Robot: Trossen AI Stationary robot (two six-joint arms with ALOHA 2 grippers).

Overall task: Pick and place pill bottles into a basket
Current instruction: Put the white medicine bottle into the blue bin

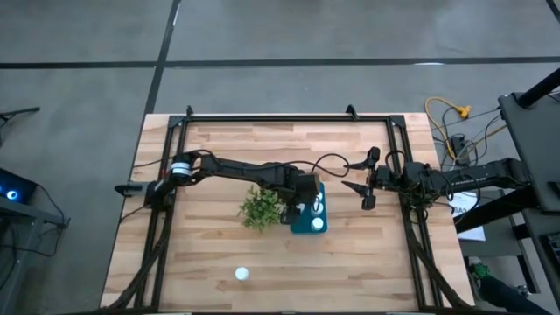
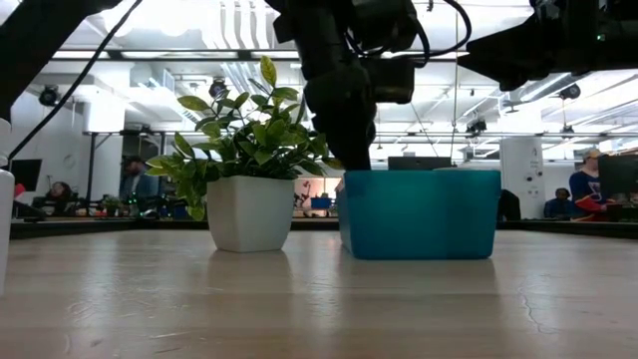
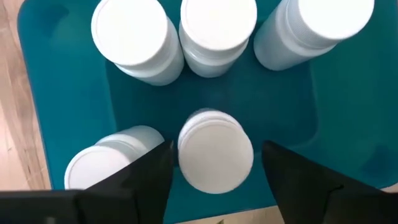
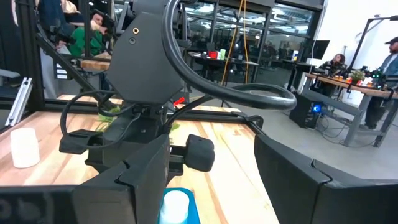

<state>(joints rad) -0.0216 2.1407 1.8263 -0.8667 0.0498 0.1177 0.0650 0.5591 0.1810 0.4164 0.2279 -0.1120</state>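
The teal basket (image 1: 310, 219) stands right of the plant (image 1: 260, 208); it also shows in the low view (image 2: 419, 214). My left gripper (image 3: 216, 150) is open above the basket, pointing down into it. Several white pill bottles stand in the basket: three at one side (image 3: 217, 31), one at a corner (image 3: 102, 165), and one (image 3: 214, 155) between my open fingers. I cannot tell whether a finger touches it. One more bottle (image 1: 241, 274) stands on the table near its front edge. My right gripper (image 1: 364, 185) is open and empty, to the right of the basket.
The potted plant (image 2: 249, 160) stands close against the basket's left side, under my left arm. A dark frame (image 1: 289, 118) runs along the table's far and side edges. People sit at desks in the room beyond the table.
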